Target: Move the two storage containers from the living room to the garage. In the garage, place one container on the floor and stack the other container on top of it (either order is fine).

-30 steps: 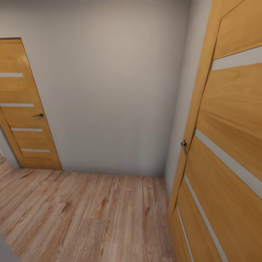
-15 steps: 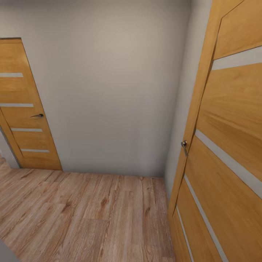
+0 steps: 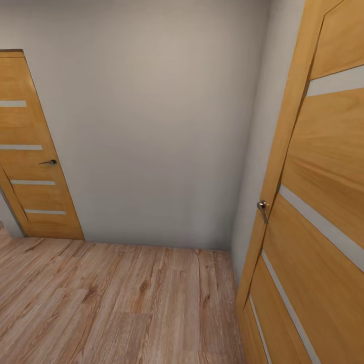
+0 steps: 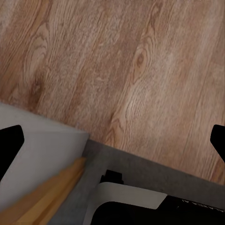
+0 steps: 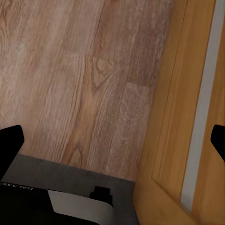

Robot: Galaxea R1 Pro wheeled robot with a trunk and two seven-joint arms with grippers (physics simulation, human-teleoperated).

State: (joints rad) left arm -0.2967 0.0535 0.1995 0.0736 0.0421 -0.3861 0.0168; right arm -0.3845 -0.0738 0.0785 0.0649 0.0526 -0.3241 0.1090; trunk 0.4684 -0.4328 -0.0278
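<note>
Facing grey wall [image 3: 151, 126], wooden doors [image 3: 323, 212], plank floor [image 3: 116, 303]

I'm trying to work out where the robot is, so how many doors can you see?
2. One door stands at the left of the head view, against the grey wall. The other door is close by at the right.

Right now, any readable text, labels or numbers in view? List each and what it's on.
Light lettering on the robot's dark body, right wrist view: too blurred to read.
Similar faint marking on the body, left wrist view: too blurred to read.
No text on the doors, wall or wood floor.
</note>
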